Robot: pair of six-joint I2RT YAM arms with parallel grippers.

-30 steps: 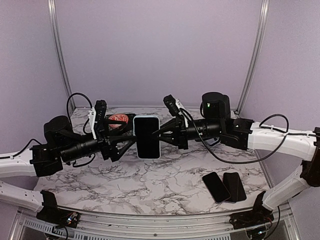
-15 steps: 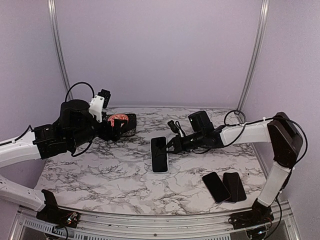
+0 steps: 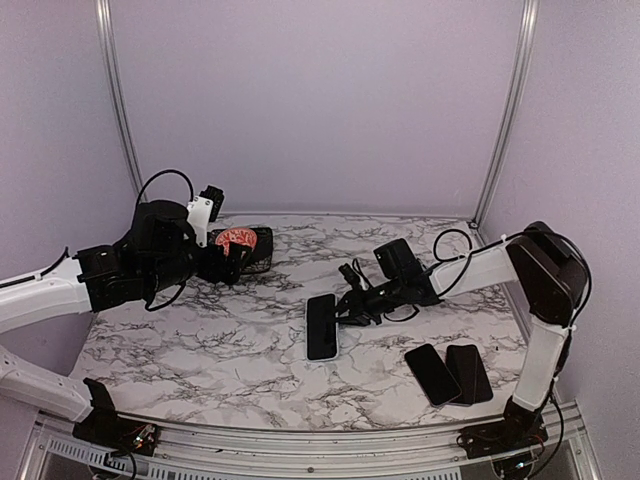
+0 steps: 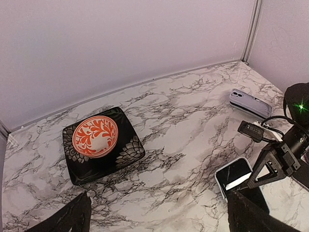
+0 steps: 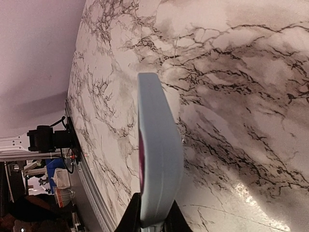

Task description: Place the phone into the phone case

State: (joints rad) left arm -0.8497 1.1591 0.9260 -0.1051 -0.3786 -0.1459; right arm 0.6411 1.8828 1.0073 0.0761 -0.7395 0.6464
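A phone with a dark screen [image 3: 321,325] sits inside a pale blue-white case [image 5: 159,159]. My right gripper [image 3: 341,314] is shut on one long side of the cased phone and holds it low over the middle of the marble table; I cannot tell whether it rests there. In the right wrist view the case shows edge-on between my fingers [image 5: 153,220]. The left wrist view shows its screen [image 4: 234,173] beside the right gripper. My left gripper [image 3: 232,268] is open and empty at the left, over the table [image 4: 158,209] near the black plate.
A black square plate [image 4: 125,154] with an orange-patterned bowl [image 4: 95,137] stands at the back left [image 3: 262,250]. Two dark phones [image 3: 432,374] [image 3: 469,373] lie at the front right. A pale lilac phone or case [image 4: 249,103] lies at the back right.
Both grippers held the cased phone up in the air. The left gripper let go and drew back left. The right gripper brought the cased phone down to the table.
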